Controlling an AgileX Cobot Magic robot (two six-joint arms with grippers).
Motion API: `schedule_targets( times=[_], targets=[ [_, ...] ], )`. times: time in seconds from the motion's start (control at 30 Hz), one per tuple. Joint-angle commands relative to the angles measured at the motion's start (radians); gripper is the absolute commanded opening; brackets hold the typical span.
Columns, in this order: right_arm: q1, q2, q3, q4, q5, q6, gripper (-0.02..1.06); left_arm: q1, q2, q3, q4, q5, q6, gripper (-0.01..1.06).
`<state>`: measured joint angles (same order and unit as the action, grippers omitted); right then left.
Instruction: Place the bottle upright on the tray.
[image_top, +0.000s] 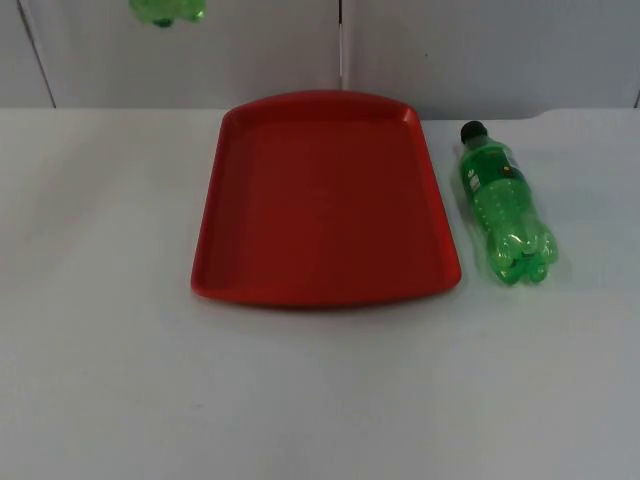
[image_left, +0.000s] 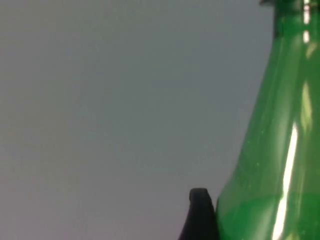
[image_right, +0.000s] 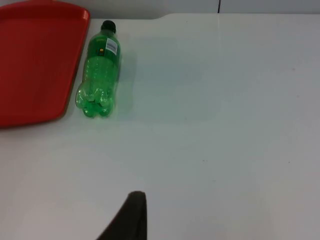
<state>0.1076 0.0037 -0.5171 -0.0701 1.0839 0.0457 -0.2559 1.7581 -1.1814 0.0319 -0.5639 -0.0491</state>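
- The right gripper (image_right: 134, 207) hangs over the bare white worktop (image_top: 320, 400) on the near right, well apart from everything. It is open. It looks to be waiting.
- Further in, the red tray (image_top: 320, 297) lies flat in the middle of the worktop, with nothing on it.
- Just beside the tray's right edge, apart from it, a lying bottle (image_top: 505, 205) rests on its side. It is clear green plastic with a lobed base toward the near side and a black cap (image_top: 473, 130) pointing at the wall. It has a small label and seems empty.
- Farthest off, on the left, a raised bottle (image_top: 167, 10) hangs in the air before the grey partition wall (image_top: 250, 50), its lobed green base pointing down.
- The left gripper (image_left: 200, 212) has this bottle: one of its fingers (image_left: 199, 200) presses against the glossy green body, below where it narrows to the neck. I judge the fingers closed around it.
- The step in hand looks like the carry: the bottle is lifted but not yet over the tray.
- The next move calls for bringing it across above the tray, keeping it vertical, lowering until the base sits flat, then releasing. A light, narrow bottle could tip if released while tilted.
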Motion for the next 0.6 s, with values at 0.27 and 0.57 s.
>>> schedule_targets(
  times=[0.27, 0.57],
  targets=[
    [-0.006, -0.004, 0.0, 0.002, -0.008, -0.008, 1.05, -0.001, 0.263, -0.09, 0.134, -0.236, -0.129, 0.0],
    [-0.006, -0.004, 0.0, 0.002, -0.008, -0.008, 1.05, -0.004, 0.459, -0.281, 0.212, -0.236, -0.179, 0.0]
  ],
)
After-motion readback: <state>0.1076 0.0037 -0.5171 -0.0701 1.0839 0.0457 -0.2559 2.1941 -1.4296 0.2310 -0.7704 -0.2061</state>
